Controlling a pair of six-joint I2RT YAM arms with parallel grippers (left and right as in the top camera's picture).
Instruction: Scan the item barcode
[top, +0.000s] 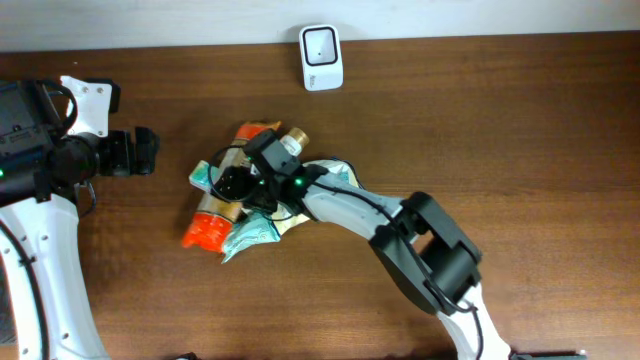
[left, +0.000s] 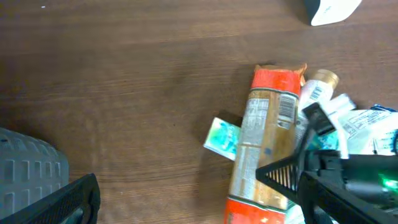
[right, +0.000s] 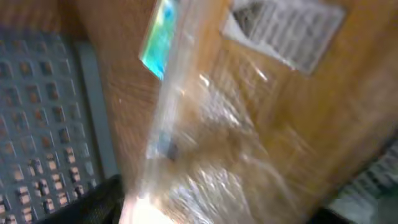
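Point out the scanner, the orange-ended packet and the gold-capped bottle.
scanner (top: 321, 57): overhead view, middle of its white face.
packet (left: 264, 143): left wrist view, its clear middle section.
bottle (left: 324, 79): left wrist view, its gold cap.

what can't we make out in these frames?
- Right wrist: motion blur, so it cannot be told whether the right gripper holds the packet.
- Overhead: the right arm covers the jaws and most of the bottle.
- Left wrist: the packet's barcode is too small to read, and the scanner is cut off by the top edge.
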